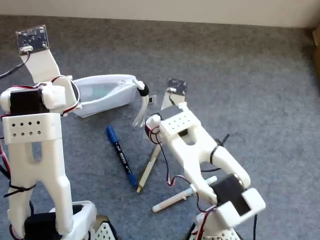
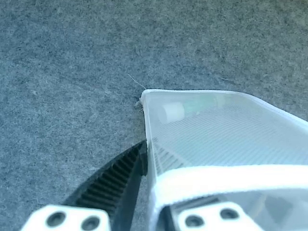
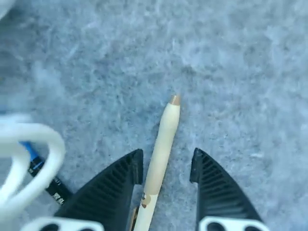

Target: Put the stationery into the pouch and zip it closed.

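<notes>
Risk: the right pincer (image 3: 167,154), jaws apart and empty, straddles the cream pen (image 3: 166,127) near one end, so a lift may swing it loose; the left pincer (image 2: 151,166) pinches the rim of the pouch (image 2: 216,139), at 11 o'clock from the pen, and may slip

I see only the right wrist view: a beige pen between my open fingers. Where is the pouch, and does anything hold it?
Observer: The left hand is shut on one end of the white mesh pouch, which lies beyond the blue pen.
Operator: Is the pouch empty?
Observer: No, a green and white item shows through the mesh; I cannot identify it.
Operator: Is other stationery outside?
Observer: A white pen lies on the other side of the beige pen from the blue one.
</notes>
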You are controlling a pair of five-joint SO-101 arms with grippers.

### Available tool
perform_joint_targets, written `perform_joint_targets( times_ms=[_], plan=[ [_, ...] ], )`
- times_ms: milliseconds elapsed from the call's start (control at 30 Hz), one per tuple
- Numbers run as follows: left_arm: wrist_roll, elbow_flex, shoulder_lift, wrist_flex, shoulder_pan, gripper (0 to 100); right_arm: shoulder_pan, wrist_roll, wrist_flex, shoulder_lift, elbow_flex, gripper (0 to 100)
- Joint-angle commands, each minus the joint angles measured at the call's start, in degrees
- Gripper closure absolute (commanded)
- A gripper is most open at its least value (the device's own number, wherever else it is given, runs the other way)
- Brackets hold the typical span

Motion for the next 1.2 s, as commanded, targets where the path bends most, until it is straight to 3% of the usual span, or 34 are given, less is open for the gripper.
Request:
perform_joint_targets(
  times_ms=[0, 567, 800, 1167],
  plan=[
    [-0.3, 0.6, -0.1, -0.7, -1.1, 97, 0.4, -0.6, 0.5, 1.4, -5.3, 83.6],
    [-0.4, 2.3, -0.1, -0.9, -1.1, 97, 1.8, -0.7, 3.2, 13.9, -13.1, 84.0],
    [-0.4, 3.0, -0.1, -1.0, -1.2, 97, 1.8, -0.3, 4.4, 13.8, -13.8, 97.7],
    [-0.4, 4.2, -0.1, -2.8, -0.8, 97, 2.2, -0.1, 4.6, 13.8, -15.7, 99.2]
  ],
)
